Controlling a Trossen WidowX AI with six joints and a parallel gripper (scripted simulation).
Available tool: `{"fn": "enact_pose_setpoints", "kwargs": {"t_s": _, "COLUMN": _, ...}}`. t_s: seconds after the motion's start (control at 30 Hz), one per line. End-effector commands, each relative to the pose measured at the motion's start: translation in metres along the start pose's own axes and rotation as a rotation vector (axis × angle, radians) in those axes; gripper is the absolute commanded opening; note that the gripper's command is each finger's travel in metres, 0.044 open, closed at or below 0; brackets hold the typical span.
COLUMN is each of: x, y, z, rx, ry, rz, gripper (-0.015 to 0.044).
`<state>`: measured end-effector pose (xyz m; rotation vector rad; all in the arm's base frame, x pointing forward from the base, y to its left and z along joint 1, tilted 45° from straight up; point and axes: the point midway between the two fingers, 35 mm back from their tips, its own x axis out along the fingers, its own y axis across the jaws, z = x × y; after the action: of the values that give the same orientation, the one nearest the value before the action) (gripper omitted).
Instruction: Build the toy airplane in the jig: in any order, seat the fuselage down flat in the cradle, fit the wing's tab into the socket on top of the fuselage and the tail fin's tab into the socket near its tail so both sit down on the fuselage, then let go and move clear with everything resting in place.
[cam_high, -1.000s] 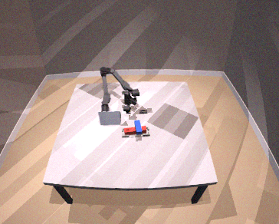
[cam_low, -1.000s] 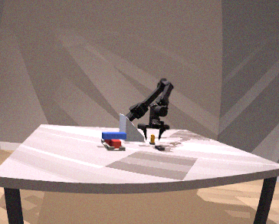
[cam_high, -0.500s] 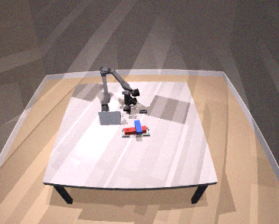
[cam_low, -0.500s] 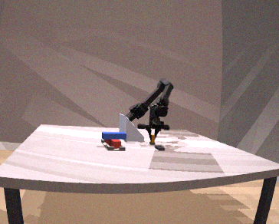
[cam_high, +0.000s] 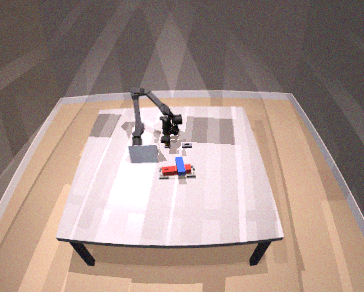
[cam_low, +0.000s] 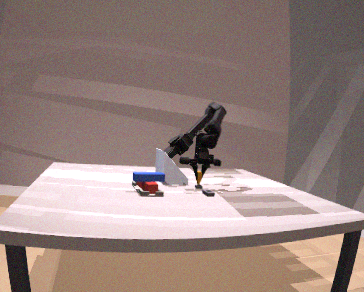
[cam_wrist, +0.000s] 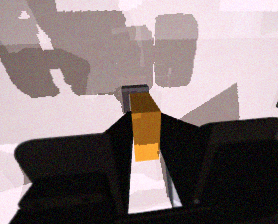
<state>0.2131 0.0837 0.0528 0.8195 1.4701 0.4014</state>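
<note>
The orange tail fin stands upright between the fingers of my gripper, which is shut on it. A small dark holder is just below the fin; I cannot tell whether they touch. The red fuselage lies in the cradle and looks flat. The blue wing lies level across its top; its tab and socket are hidden. A dark spot, probably the tail socket, shows near the fuselage's left end in the top view.
A pale grey upright panel stands between the arm's base and the cradle. A small dark block lies close beside the gripper. The white table carries patchy shadows.
</note>
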Motion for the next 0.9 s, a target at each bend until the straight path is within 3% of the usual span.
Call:
{"fn": "enact_pose_setpoints", "kwargs": {"t_s": 0.0, "x": -0.012, "y": -0.001, "z": 0.003, "rx": -0.008, "ry": -0.007, "rz": -0.009, "gripper": 0.0}}
{"fn": "enact_pose_setpoints", "kwargs": {"t_s": 0.87, "x": -0.09, "y": -0.003, "z": 0.004, "rx": 0.0, "ry": -0.015, "rz": -0.006, "gripper": 0.0}}
